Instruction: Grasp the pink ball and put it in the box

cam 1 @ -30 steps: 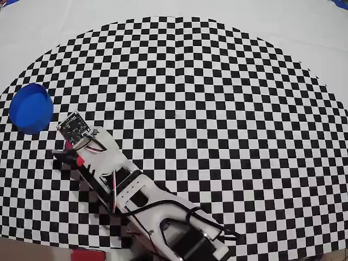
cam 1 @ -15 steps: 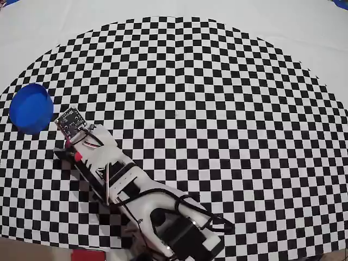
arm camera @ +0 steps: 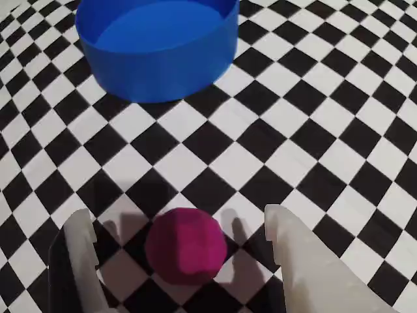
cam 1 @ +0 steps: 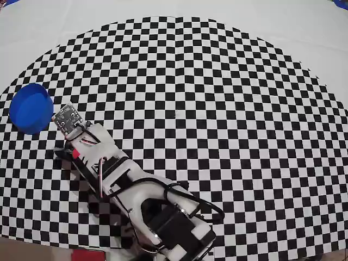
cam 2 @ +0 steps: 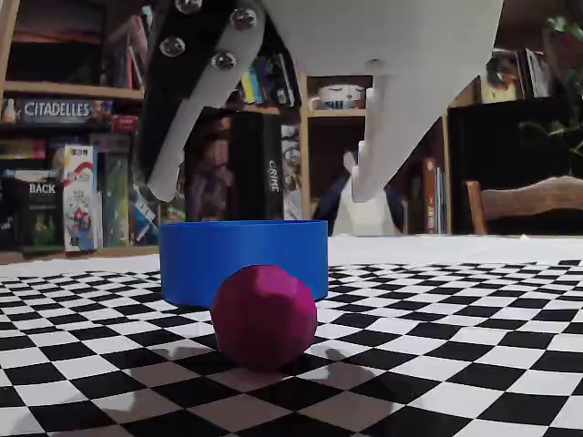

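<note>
The pink ball (arm camera: 186, 246) lies on the checkered mat between my two white fingers without touching either. My gripper (arm camera: 177, 214) is open wide. In the fixed view the ball (cam 2: 264, 314) rests on the mat just in front of the box (cam 2: 244, 259), and the gripper (cam 2: 264, 193) hangs above it with its tips higher than the ball's top. The box (arm camera: 156, 49) is a round blue container, upright and empty, a few squares beyond the ball. In the overhead view the box (cam 1: 31, 107) stands at the mat's left edge, and the arm (cam 1: 109, 168) hides the ball.
The checkered mat (cam 1: 217, 109) covers most of the table, with white tabletop (cam 1: 65, 22) around it. The arm's base (cam 1: 174, 234) sits at the near edge. Shelves of games (cam 2: 64, 182) and a chair (cam 2: 528, 205) stand beyond the table.
In the overhead view the wrist end of the arm has crept up and to the left, closer to the blue box. The box has stayed put.
</note>
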